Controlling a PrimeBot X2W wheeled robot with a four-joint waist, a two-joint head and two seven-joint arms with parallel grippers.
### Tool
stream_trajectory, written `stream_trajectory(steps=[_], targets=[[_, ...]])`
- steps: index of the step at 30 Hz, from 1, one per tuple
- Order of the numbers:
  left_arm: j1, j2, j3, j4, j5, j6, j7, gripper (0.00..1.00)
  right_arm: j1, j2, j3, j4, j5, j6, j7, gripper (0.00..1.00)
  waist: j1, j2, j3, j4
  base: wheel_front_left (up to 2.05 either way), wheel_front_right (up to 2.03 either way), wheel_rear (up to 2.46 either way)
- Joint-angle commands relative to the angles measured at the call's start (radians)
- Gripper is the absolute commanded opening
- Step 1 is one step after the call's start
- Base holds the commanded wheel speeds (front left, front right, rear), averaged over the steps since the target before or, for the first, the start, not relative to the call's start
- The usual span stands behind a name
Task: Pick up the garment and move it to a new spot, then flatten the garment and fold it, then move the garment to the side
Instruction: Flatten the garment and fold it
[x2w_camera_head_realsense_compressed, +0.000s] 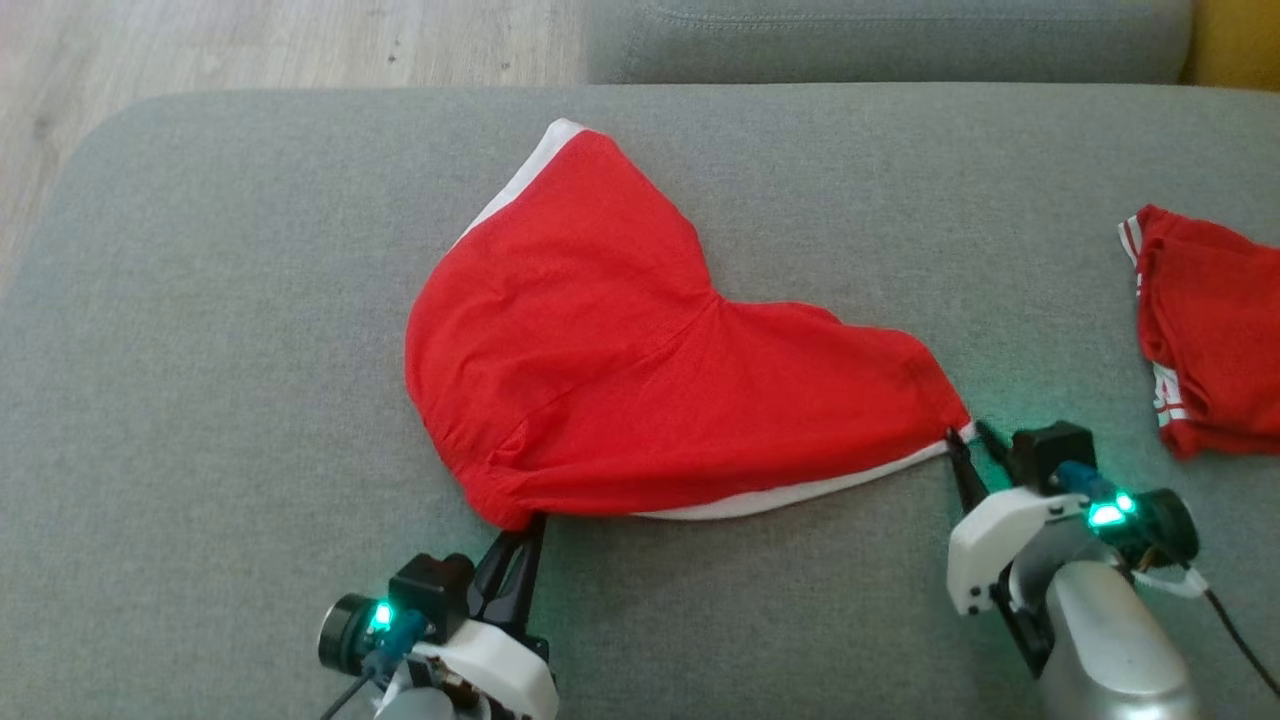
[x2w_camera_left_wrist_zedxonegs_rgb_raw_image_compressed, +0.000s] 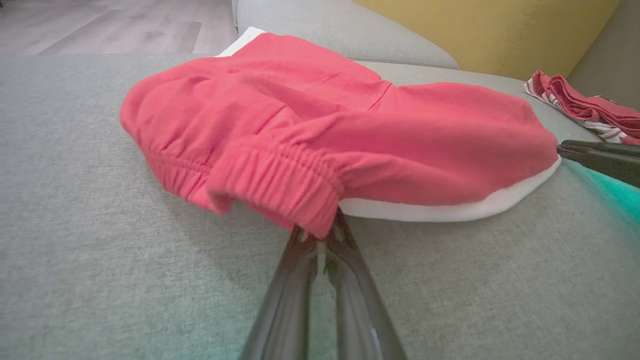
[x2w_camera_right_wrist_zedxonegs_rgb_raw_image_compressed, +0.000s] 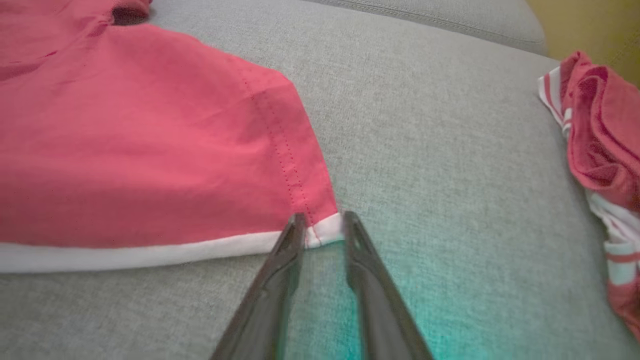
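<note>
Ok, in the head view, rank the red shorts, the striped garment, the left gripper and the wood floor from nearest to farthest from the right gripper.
1. red shorts: hem corner between the right gripper jaws.
2. striped garment: off to its right.
3. left gripper: across to the left, at the waistband.
4. wood floor: far upper left.

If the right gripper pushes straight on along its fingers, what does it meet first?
The right gripper would meet the white-trimmed hem corner of the red shorts, which sits between its fingertips; past it, probably the grey cushion.
</note>
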Motion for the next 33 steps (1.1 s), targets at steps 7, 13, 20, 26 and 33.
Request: stream_trajectory(steps=[7,13,20,26,33], targets=[[-0.013,0.004,0.06,-0.022,0.01,-0.014,-0.013,0.0,-0.045,0.009,0.087,0.078,0.077,0.007,-0.014,0.0,0.0001,0.0,-0.025,-0.01,0.0,0.0,0.0],[-0.014,0.021,0.081,-0.034,0.014,-0.022,-0.013,0.0,-0.069,0.01,0.132,0.095,0.157,0.007,-0.079,0.0,0.0001,0.0,-0.062,-0.018,0.0,0.0,0.0],[-0.042,0.076,0.122,-0.149,0.017,-0.032,-0.013,0.0,-0.077,0.009,0.184,-0.029,0.299,0.007,-0.136,0.0,0.0001,0.0,-0.127,-0.033,0.0,0.0,0.0],[-0.109,0.178,0.146,-0.358,0.041,-0.039,0.046,0.0,-0.04,-0.041,0.21,-0.285,0.396,0.007,-0.146,0.0,0.0001,0.0,-0.173,-0.044,0.0,0.0,0.0],[-0.221,0.302,0.179,-0.677,0.045,-0.057,0.22,0.0,0.04,-0.079,0.164,-0.683,0.425,0.007,-0.079,0.0,0.0001,0.0,-0.205,-0.067,0.0,0.0,0.0]])
